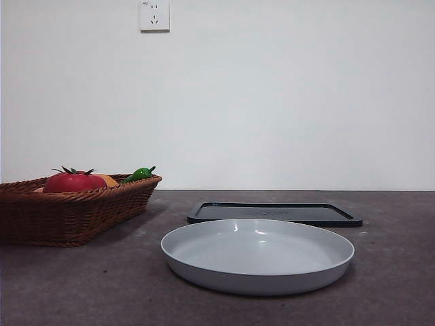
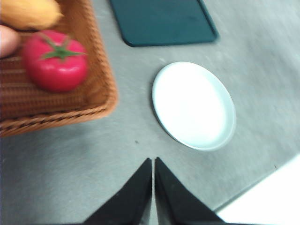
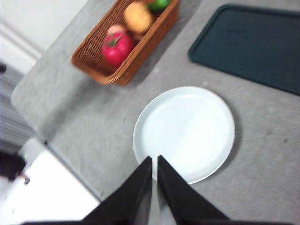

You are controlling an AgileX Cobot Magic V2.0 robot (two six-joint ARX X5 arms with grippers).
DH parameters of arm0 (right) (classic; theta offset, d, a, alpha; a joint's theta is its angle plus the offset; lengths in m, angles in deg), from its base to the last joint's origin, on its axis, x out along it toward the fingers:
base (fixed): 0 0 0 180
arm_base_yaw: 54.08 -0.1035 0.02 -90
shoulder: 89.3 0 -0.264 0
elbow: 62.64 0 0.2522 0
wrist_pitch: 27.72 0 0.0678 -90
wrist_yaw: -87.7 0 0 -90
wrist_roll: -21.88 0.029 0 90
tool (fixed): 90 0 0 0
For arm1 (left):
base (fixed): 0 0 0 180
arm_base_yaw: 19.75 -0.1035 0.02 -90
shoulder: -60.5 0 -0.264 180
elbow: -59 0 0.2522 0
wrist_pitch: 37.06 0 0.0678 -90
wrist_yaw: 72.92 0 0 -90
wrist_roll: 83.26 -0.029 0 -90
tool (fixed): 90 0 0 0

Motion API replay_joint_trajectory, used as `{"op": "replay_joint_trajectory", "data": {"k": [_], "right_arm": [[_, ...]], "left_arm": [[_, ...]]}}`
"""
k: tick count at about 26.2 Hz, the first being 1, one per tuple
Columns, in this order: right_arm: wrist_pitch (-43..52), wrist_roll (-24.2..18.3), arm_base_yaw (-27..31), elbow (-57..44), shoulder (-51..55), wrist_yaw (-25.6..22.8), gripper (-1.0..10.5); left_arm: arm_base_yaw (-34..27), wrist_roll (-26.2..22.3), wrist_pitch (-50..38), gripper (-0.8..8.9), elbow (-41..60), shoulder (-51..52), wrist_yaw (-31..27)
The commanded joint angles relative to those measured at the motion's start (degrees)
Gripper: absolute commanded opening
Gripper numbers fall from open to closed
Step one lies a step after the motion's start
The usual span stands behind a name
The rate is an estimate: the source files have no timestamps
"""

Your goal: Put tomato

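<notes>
1. Red and glossy, the tomato [image 1: 73,182] lies in the wicker basket [image 1: 102,207] at one side of the table [image 1: 81,285], next to an orange fruit [image 1: 107,179], with a green pepper [image 1: 139,174] further along the basket.
2. Neither arm shows in the front view. The left gripper [image 2: 153,161] hangs high over bare table with its jaws together, nearer the basket. The right gripper [image 3: 154,159] is also pressed together, above the near rim of the plate [image 3: 206,140].
3. Nothing is held yet, so I judge the reach to be the step in hand. The left arm looks better placed. It should part its jaws wide, come straight down over the tomato's stem cap, and clamp across the round body.
4. What could get in the way: the basket wall just beside the tomato, and the orange fruit close by, which a jaw might nudge. A pale rounded thing [image 2: 7,40] at the edge of the left wrist view also sits close; I cannot tell what it is.
5. White and empty, the plate sits in the middle with a dark tray [image 1: 272,212] behind it; either could take the tomato.
</notes>
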Motion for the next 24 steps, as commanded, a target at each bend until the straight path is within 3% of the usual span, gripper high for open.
{"op": "replay_joint_trajectory", "data": {"k": [1, 7, 11, 17, 24], "right_arm": [[-0.7, -2.51, -2.34, 1.09, -0.87, -0.22, 0.1], [-1.31, -3.8, -5.01, 1.09, -1.09, -0.42, 0.1], [-1.33, -3.69, -5.03, 1.09, -1.09, -0.42, 0.3], [-1.36, -3.56, -5.03, 1.09, -1.09, -0.39, 3.6], [-1.29, -3.56, -5.03, 1.09, -1.09, -0.42, 4.1]], "left_arm": [[0.92, -1.55, -0.02, 0.09, -1.2, -0.35, 0.09], [1.14, -1.53, -0.04, 0.11, -1.2, -0.33, 0.09], [1.14, -1.27, -0.07, 1.26, -1.2, -0.33, 0.09], [1.14, -1.07, -0.11, 4.13, -1.2, -0.33, 0.07], [1.14, -1.07, -2.4, 4.47, -1.2, -0.66, -1.11]]}}
